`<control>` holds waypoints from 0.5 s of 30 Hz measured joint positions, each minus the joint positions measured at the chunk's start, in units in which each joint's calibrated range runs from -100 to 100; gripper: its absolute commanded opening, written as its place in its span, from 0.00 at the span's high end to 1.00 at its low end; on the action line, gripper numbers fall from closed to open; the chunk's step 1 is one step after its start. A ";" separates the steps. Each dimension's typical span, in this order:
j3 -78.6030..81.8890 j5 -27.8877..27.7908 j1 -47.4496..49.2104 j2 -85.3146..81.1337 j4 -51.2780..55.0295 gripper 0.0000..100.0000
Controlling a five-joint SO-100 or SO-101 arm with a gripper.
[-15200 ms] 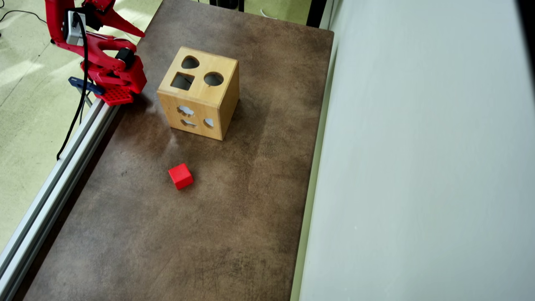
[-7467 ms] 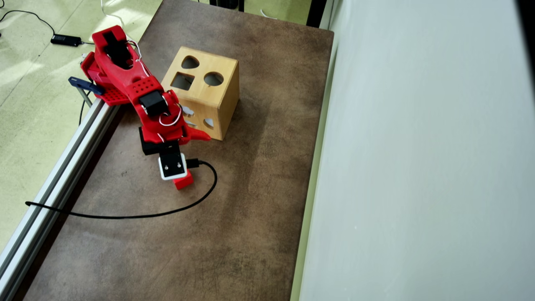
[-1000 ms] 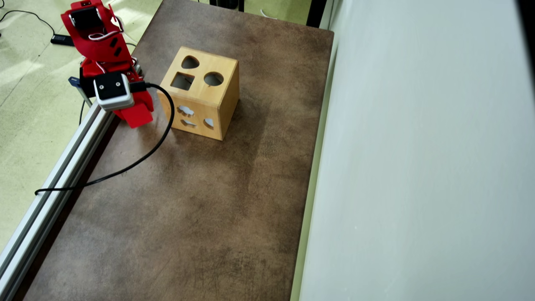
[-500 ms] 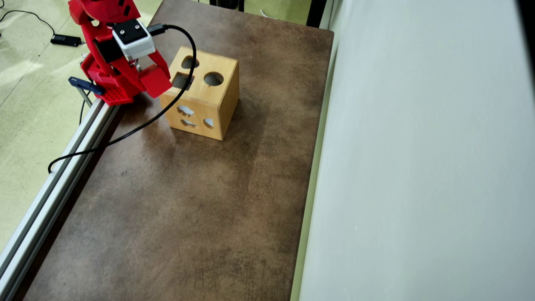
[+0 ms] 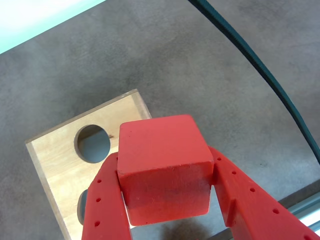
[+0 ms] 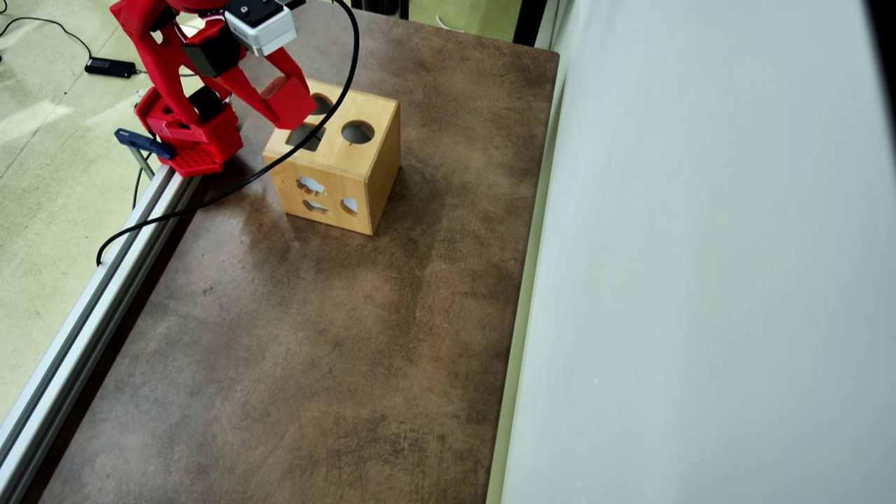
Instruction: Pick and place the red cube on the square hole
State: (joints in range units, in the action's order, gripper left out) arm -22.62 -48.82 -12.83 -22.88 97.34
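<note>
My gripper [image 5: 163,159] is shut on the red cube [image 5: 162,150], which fills the middle of the wrist view between the two red fingers [image 5: 107,210]. In the overhead view the gripper [image 6: 289,105] holds the cube [image 6: 294,98] above the far left part of the wooden box [image 6: 381,150]. There it covers part of the teardrop cut-out. The square hole [image 6: 306,137] lies just in front of the cube, crossed by the black cable [image 6: 210,199]. In the wrist view the box [image 5: 55,160] shows its round hole [image 5: 92,144]; the square hole is hidden there.
The round cut-out [image 6: 358,131] is on the right of the box top. An aluminium rail [image 6: 91,301] runs along the left edge of the brown table [image 6: 315,350]. The arm's base [image 6: 189,136] and a blue clamp [image 6: 143,143] sit at its far end. A pale wall [image 6: 700,280] bounds the right side.
Over the last second the gripper, holding the cube, has swung from beside the box's left face up and to the right, over the box top. The cable has followed it.
</note>
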 measured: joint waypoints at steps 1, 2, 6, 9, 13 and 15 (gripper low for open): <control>0.00 0.00 0.29 0.00 0.16 0.88; 0.00 0.00 0.50 0.00 0.16 0.88; 0.81 0.00 0.65 -0.17 0.16 0.88; 5.06 0.00 1.01 -2.88 0.16 0.88; 12.91 0.00 4.02 -8.56 0.16 0.88; 15.89 0.00 5.53 -11.02 0.16 0.88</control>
State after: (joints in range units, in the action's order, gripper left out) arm -6.73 -48.82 -7.29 -33.90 97.50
